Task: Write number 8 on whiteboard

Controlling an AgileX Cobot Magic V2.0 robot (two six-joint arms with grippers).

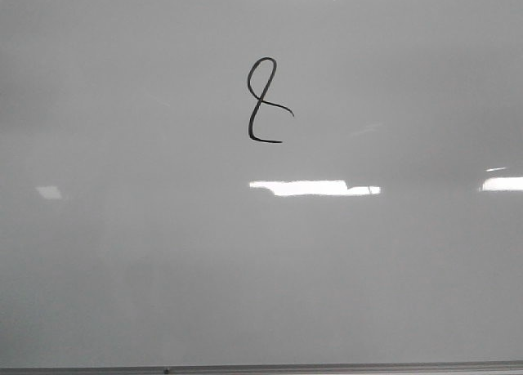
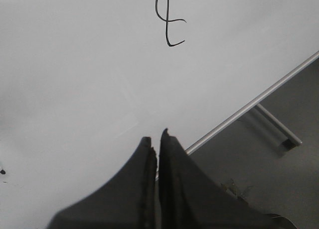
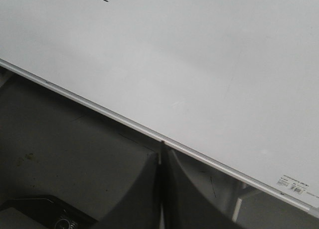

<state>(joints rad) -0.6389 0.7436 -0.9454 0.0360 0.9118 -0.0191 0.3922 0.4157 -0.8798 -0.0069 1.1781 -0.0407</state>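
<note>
Dark fingers of the left gripper (image 2: 157, 139) sit pressed together with nothing between them, tips over the whiteboard (image 2: 75, 79) near its frame edge; the number 8 (image 2: 168, 18) lies well beyond those tips. Right gripper (image 3: 162, 156) is likewise closed and empty at the board's frame

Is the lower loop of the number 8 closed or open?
Open. The number 8 on the whiteboard has a closed upper loop, but its lower stroke ends without joining.
</note>
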